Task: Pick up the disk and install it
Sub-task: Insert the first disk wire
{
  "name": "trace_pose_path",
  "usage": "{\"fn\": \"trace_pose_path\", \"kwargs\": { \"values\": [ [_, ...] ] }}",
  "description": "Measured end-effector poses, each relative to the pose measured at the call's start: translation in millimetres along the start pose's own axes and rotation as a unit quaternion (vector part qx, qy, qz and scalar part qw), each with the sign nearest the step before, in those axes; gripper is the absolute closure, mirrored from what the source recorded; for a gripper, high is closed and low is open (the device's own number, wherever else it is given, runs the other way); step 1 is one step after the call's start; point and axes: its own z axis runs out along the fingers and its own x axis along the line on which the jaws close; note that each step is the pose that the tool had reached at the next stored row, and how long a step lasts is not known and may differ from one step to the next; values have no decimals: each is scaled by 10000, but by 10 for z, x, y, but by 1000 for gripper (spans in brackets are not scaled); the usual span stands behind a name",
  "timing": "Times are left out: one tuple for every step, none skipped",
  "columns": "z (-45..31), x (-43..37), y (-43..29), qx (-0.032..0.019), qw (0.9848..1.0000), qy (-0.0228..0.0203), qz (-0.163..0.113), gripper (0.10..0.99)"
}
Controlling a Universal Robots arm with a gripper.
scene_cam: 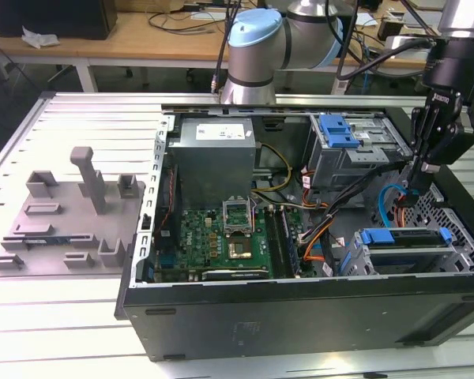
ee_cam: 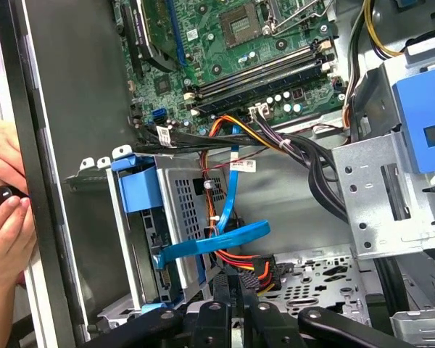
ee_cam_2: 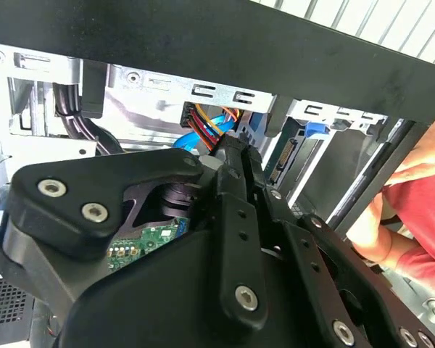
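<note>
The disk [scene_cam: 401,237] lies in the lower drive cage at the exterior view's right, inside the open computer case. Its blue carrier frame [ee_cam: 136,190] shows at the cage's mouth in the first wrist view. My gripper [scene_cam: 417,188] hangs inside the case just above and behind that cage. In both wrist views its black fingers [ee_cam_2: 233,156] are slightly apart with nothing seen between them. Their tips [ee_cam: 235,283] stand close to an orange, red and black cable plug [ee_cam: 262,267] and a flat blue cable [ee_cam: 217,241].
An upper drive bay with a blue latch [scene_cam: 337,130] stands beside the power supply [scene_cam: 217,154]. The motherboard [scene_cam: 221,237] covers part of the case floor. A person's hands are beyond the case's outer edge. A grey fixture plate [scene_cam: 63,221] lies on the table at the exterior view's left.
</note>
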Motion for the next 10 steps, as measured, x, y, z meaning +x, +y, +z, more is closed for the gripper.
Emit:
{"fn": "trace_pose_path", "kwargs": {
  "values": [
    [0, 0, 0, 0, 10000, 0, 0, 922],
    [0, 0, 0, 0, 10000, 0, 0, 922],
    [1, 0, 0, 0, 10000, 0, 0, 922],
    [1, 0, 0, 0, 10000, 0, 0, 922],
    [1, 0, 0, 0, 10000, 0, 0, 922],
    [1, 0, 0, 0, 10000, 0, 0, 922],
    [1, 0, 0, 0, 10000, -1, 0, 922],
    [1, 2, -1, -1, 10000, -8, -1, 922],
    [-2, 6, -2, -2, 10000, -13, -2, 922],
    [-4, 10, -3, -4, 10000, -20, -2, 922]
  ]
}}
